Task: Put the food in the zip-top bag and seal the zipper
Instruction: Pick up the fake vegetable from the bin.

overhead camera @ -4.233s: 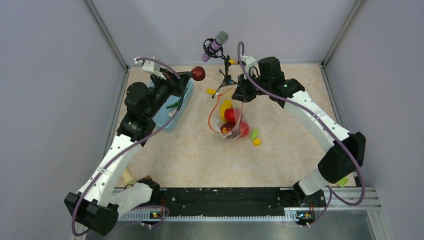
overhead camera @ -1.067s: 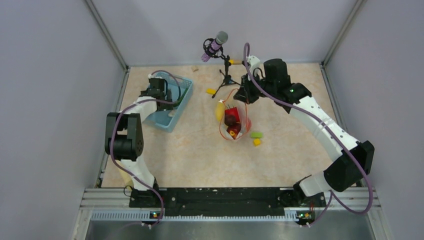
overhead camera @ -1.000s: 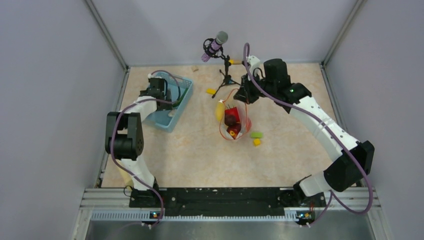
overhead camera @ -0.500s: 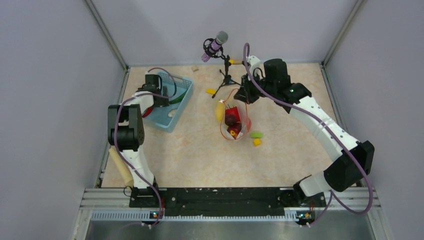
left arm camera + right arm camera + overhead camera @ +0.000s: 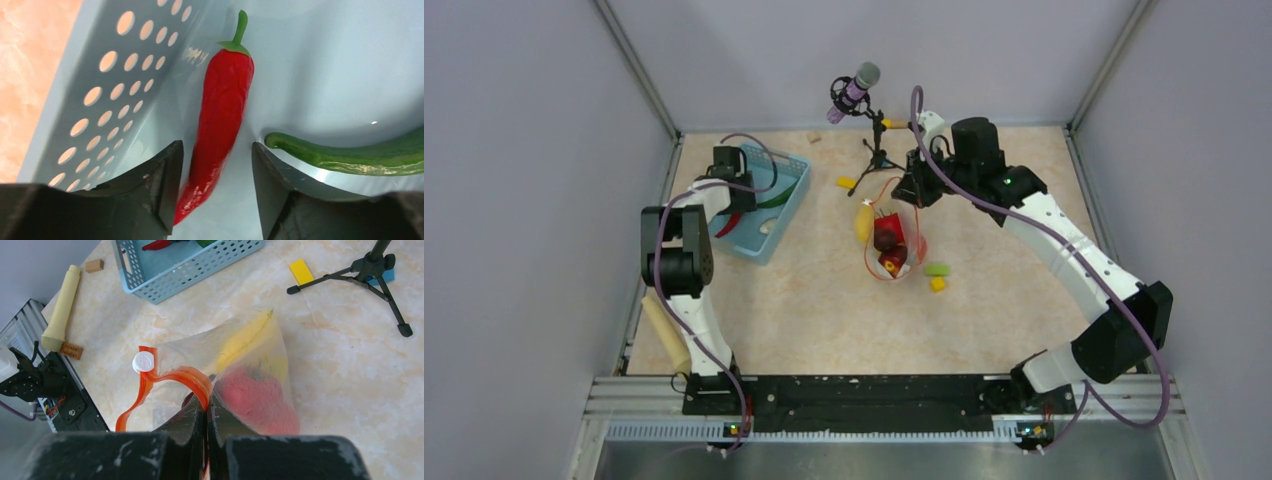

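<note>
A red chili (image 5: 222, 110) lies on the floor of the light-blue basket (image 5: 100, 100), a long green piece (image 5: 360, 155) beside it. My left gripper (image 5: 216, 165) reaches down into the basket (image 5: 769, 235), open, its jaws either side of the chili's tip; the left finger (image 5: 160, 180) is close against it and the right one stands apart. The zip-top bag (image 5: 250, 355) holds a yellow banana (image 5: 245, 337) and a red tomato (image 5: 257, 400). My right gripper (image 5: 206, 407) is shut on the orange-red zipper (image 5: 175, 377), holding the mouth up. From above, the bag (image 5: 894, 245) hangs below my right gripper (image 5: 911, 195).
A microphone on a tripod (image 5: 876, 150) stands behind the bag, with a yellow block (image 5: 845, 183) near it. A green block (image 5: 936, 269) and a yellow block (image 5: 937, 285) lie right of the bag. A cream roll (image 5: 662, 335) lies by the left wall.
My left gripper has shifted towards the basket's left side and its jaws have opened and are now around the red chili. The right arm and the bag have not moved.
</note>
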Available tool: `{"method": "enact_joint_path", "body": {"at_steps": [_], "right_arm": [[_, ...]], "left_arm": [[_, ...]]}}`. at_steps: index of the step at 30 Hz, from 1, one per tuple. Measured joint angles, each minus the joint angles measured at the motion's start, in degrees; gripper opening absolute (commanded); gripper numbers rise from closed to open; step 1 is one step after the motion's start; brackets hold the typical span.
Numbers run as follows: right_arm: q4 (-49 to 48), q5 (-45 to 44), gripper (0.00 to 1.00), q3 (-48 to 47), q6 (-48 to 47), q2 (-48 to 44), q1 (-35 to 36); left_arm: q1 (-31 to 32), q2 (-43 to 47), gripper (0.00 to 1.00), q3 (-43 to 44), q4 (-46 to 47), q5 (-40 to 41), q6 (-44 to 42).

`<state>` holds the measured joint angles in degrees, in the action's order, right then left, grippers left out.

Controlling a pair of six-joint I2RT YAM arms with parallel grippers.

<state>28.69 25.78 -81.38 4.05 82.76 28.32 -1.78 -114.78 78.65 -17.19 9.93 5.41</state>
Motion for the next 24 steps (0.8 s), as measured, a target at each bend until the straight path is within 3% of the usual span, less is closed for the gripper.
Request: {"method": "enact_joint_path", "body": {"at_steps": [17,21,24], "right_arm": [[-0.02,0.48,0.0,0.02,0.0,0.0,0.0],[-0.17,0.63,0.0,0.02,0.0,0.0,0.0],[-0.35,0.81,0.0,0.04,0.0,0.0,0.0]], "left_arm": [[0.04,0.33,0.15,0.13,-1.7,-4.26,1.97],[0.04,4.24,0.0,-3.41,-1.97,-5.09,3.08],[0.04,5.99,0.0,-4.76,-0.85,-5.29,3.87]]}}
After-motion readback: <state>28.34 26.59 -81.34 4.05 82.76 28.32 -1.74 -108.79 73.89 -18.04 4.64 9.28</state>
